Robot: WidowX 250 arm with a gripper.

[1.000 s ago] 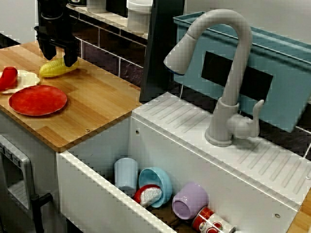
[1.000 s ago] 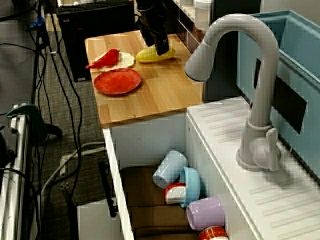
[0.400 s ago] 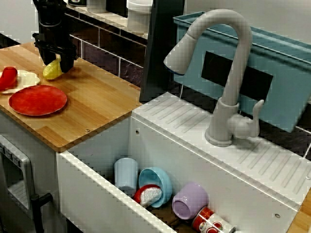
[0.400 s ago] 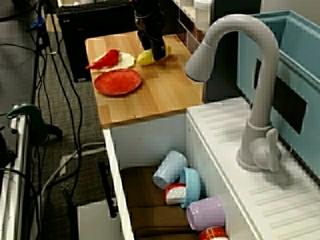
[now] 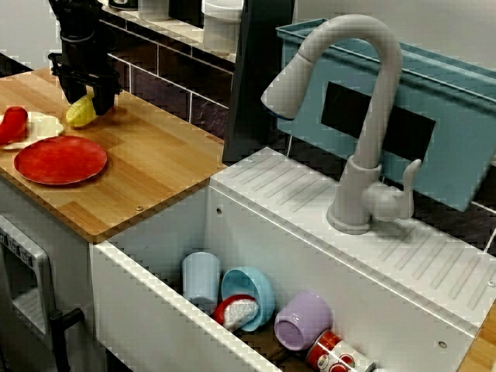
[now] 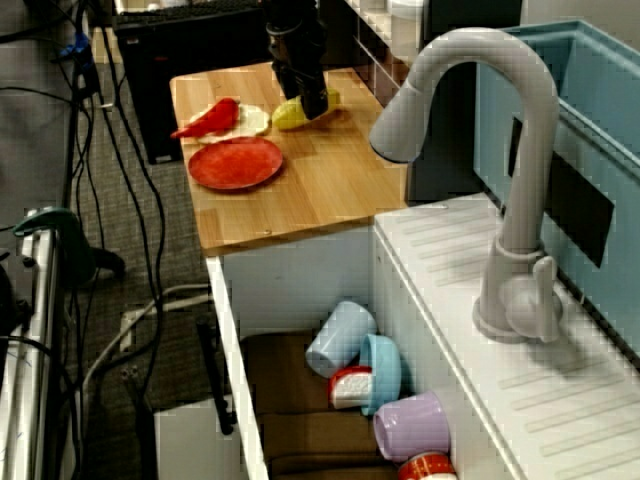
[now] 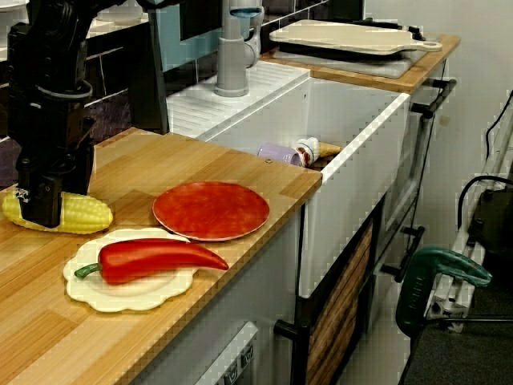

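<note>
One black gripper (image 7: 42, 210) comes straight down at the far left corner of the wooden worktop (image 7: 200, 164), and its fingers are clasped on a yellow corn cob (image 7: 86, 213), one finger on each side of it. In the view from the worktop's end the cob looks to lie on the wood, its right end sticking out past the fingers, while its left end is partly hidden behind them. In the view across the sink only the cob's lower end shows beneath the gripper. Just in front of the cob sits a cream scalloped plate (image 7: 120, 293) carrying a red pepper (image 7: 152, 258), whose green stem points left. Beside that plate, to its right and near the cob, lies a flat red plate (image 7: 211, 209), apart from the gripper. Past the worktop's right edge stands the white sink (image 5: 271, 232), with a grey tap (image 5: 364, 116) arching over its ribbed ledge. Inside the basin several things lie jumbled together: a pale blue cup (image 5: 201, 279), a blue bowl (image 5: 262, 293) on its side, a lilac cup (image 5: 302, 322) and a red and white can (image 5: 335, 353). Beyond the sink a light wooden board (image 7: 353, 36) rests on the further counter
</note>
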